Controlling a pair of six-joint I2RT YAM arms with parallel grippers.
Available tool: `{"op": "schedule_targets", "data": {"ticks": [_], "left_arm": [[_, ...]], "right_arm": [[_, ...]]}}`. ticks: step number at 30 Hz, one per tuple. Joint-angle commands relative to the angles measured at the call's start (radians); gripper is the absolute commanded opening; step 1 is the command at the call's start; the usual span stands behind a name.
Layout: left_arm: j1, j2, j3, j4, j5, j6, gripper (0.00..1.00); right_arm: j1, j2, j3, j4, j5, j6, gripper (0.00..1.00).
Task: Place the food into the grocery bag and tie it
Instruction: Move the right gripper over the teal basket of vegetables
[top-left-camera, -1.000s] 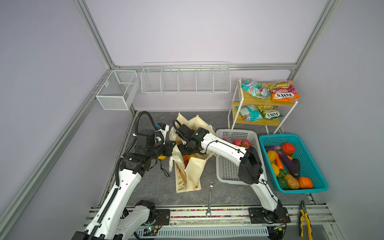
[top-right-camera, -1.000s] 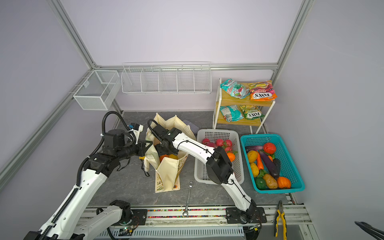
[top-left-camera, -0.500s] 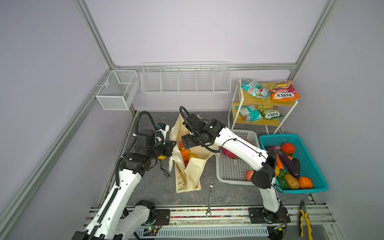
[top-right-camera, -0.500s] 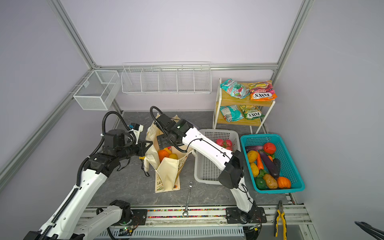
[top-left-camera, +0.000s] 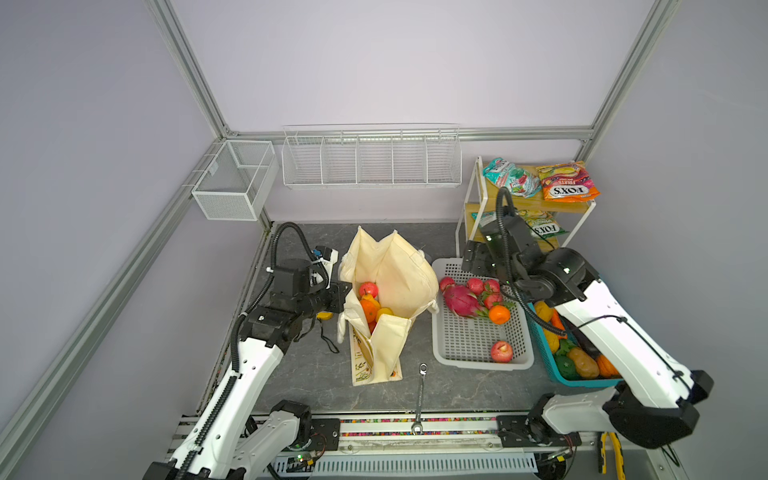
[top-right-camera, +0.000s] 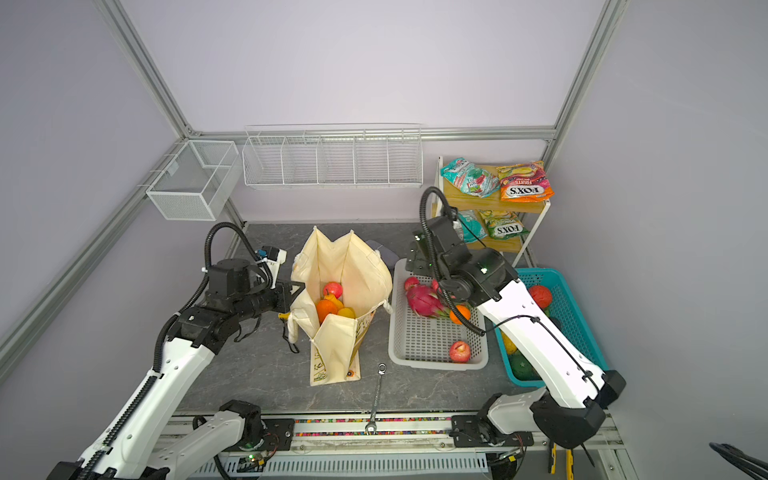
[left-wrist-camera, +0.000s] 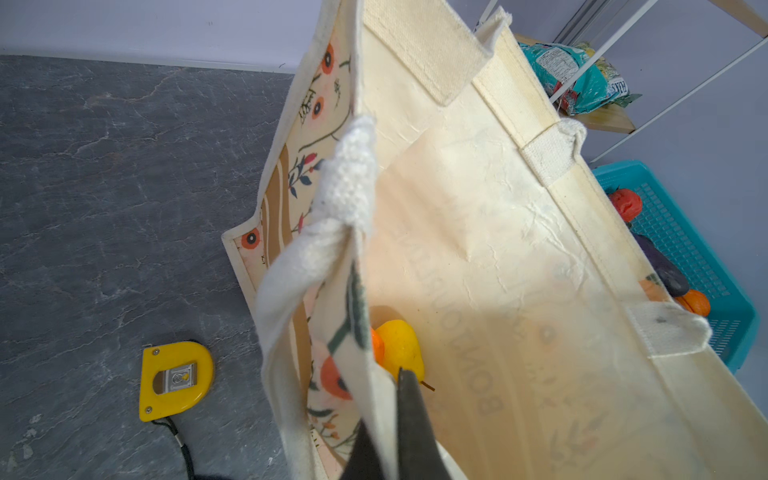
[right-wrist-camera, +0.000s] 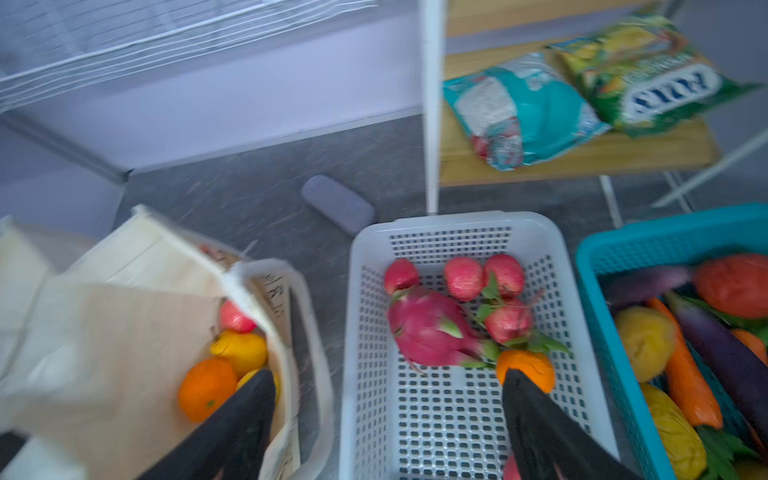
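Left gripper (top-left-camera: 338, 294) is pinched shut on the left wall of the cream canvas grocery bag (top-left-camera: 395, 274), close to its rim and beside a thick white rope-like handle (left-wrist-camera: 349, 178). In the left wrist view its dark fingers (left-wrist-camera: 411, 415) squeeze the fabric between them. That bag stands upright, mouth gaping, in the middle of the dark grey stone-patterned table (top-left-camera: 299, 374), touching this gripper and well apart from the other one. Inside it lie a red apple (top-left-camera: 368, 289), an orange (top-left-camera: 368, 309) and a yellow piece (top-left-camera: 384, 311). Across the table, the right gripper (top-left-camera: 471, 259) hangs raised above the grey perforated plastic basket (top-left-camera: 482, 365), jaws spread wide with nothing between them. The right wrist view shows one finger in front of the bag's rim and the other over the basket. Beneath this gripper, in that basket, sit a pink dragon fruit (top-left-camera: 459, 300), a cluster of red apples (top-left-camera: 482, 286), a second orange (top-left-camera: 498, 314) and, near the front rim, a lone apple (top-left-camera: 501, 351). Beside it, the teal plastic basket (top-right-camera: 544, 273) holds more vegetables, partly hidden by the right arm. Glossy snack packets (top-left-camera: 567, 187) lie on the white-framed wooden shelf (top-left-camera: 532, 203) behind. A yellow tape measure (left-wrist-camera: 176, 380) lies on the table near the bag's left wall.
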Motion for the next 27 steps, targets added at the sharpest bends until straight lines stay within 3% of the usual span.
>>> {"op": "schedule_targets", "data": {"ticks": [1, 12, 18, 27], "left_arm": [[-0.005, -0.004, 0.000, 0.028, -0.003, 0.013, 0.00], [-0.006, -0.012, 0.000, 0.027, -0.003, 0.014, 0.00], [-0.005, -0.010, 0.000, 0.026, -0.007, 0.016, 0.00], [-0.006, -0.007, -0.002, 0.025, -0.018, 0.018, 0.00]], "right_arm": [[-0.115, -0.105, -0.129, -0.004, 0.056, 0.166, 0.88], [-0.474, -0.273, -0.444, -0.073, 0.034, 0.506, 0.88], [-0.638, -0.241, -0.502, -0.102, 0.033, 0.615, 0.88], [-0.826, -0.154, -0.574, 0.034, -0.032, 0.689, 0.88]]}}
